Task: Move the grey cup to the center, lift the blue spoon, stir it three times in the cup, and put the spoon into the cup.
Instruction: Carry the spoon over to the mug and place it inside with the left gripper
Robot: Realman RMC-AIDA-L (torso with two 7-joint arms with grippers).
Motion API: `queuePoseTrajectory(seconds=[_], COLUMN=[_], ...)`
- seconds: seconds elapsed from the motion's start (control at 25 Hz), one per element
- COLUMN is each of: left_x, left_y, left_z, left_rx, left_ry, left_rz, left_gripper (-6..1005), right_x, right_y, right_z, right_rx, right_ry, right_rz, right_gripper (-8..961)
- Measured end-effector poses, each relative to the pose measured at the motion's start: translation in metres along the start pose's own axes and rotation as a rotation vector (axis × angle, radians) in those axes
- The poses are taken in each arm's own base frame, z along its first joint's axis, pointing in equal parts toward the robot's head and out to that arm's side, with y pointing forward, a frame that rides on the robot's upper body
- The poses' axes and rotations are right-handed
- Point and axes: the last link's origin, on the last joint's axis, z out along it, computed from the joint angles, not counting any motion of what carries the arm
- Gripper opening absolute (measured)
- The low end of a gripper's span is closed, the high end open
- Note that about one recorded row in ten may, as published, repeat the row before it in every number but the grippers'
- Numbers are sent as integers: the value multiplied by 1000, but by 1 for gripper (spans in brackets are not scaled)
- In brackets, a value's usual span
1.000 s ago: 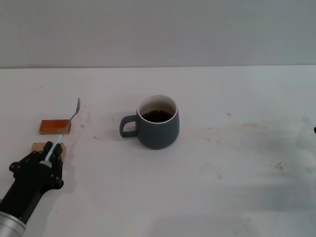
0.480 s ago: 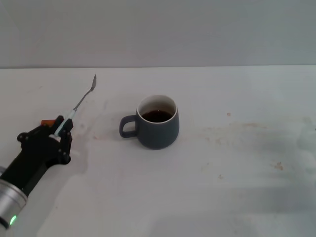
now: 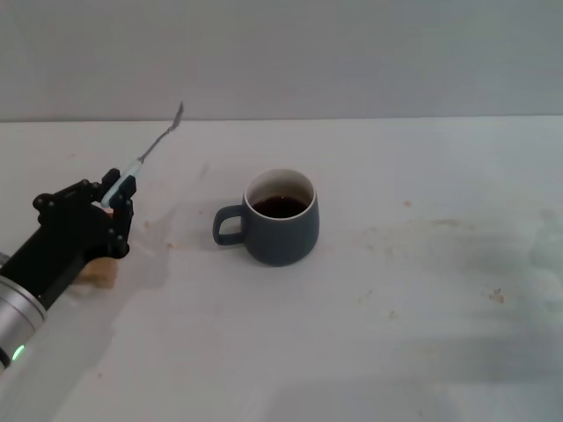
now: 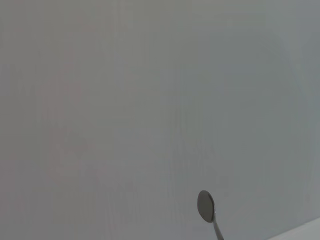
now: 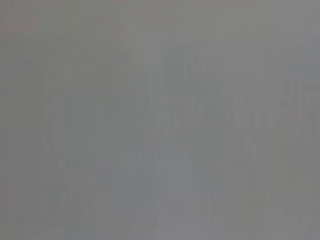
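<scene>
Clenched on the pale handle of the blue spoon, the jaws of my left gripper hold it off the surface, neck and bowl slanting up and away from me toward the back wall; my left wrist view shows only that bowl against plain grey. Just under my arm, a tan block peeks out. Farther in, near the middle, sits the grey cup, upright, handle toward my left, dark liquid inside, well apart from the spoon. My right gripper is out of sight and its wrist view shows nothing. As I judge it, the grip is far back on a slim handle, so the spoon may pivot or slip; a low approach could knock the rim and slop the liquid
</scene>
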Motion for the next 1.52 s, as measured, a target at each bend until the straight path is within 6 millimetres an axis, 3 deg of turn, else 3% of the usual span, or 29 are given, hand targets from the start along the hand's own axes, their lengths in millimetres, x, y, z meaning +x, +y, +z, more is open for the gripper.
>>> queuePoseTrajectory(seconds=[0.6,1.52], left_x=[17,60], left_y=[-9,-8], left_z=[12,28], left_rx=[-5,-31], left_ry=[-43,-121], left_rz=[9,55], left_gripper=[138,138], right_x=[0,0], right_y=[1,-2], right_z=[-5,-11], right_rx=[15,27], right_ry=[-13,-23], right_rz=[20,24], right_gripper=[-1,-2])
